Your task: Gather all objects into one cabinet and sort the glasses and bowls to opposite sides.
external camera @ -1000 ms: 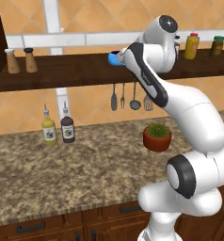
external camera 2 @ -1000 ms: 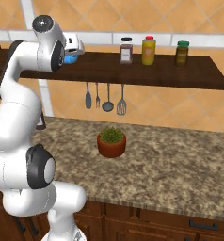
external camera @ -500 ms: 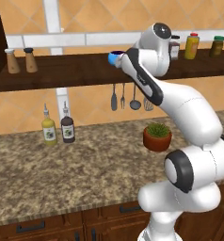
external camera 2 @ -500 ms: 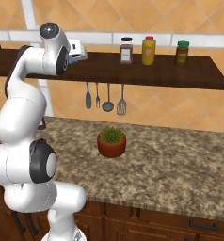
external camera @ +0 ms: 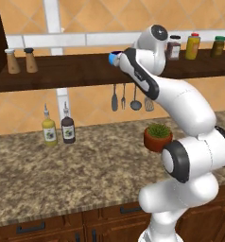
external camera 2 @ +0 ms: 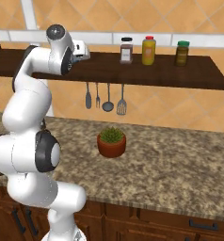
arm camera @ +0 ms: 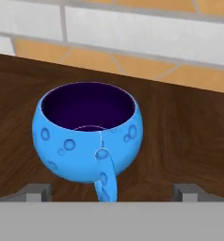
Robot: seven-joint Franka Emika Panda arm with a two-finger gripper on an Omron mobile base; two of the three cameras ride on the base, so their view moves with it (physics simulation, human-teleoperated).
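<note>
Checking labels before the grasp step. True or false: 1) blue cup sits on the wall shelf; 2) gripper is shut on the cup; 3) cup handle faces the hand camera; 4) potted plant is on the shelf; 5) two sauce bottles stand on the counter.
1) True: the blue cup stands upright on the dark wood wall shelf.
2) False: the gripper is open, fingertips either side of the cup, nothing held.
3) True.
4) False: the potted plant sits on the granite counter.
5) True: sauce bottles by the wall.
</note>
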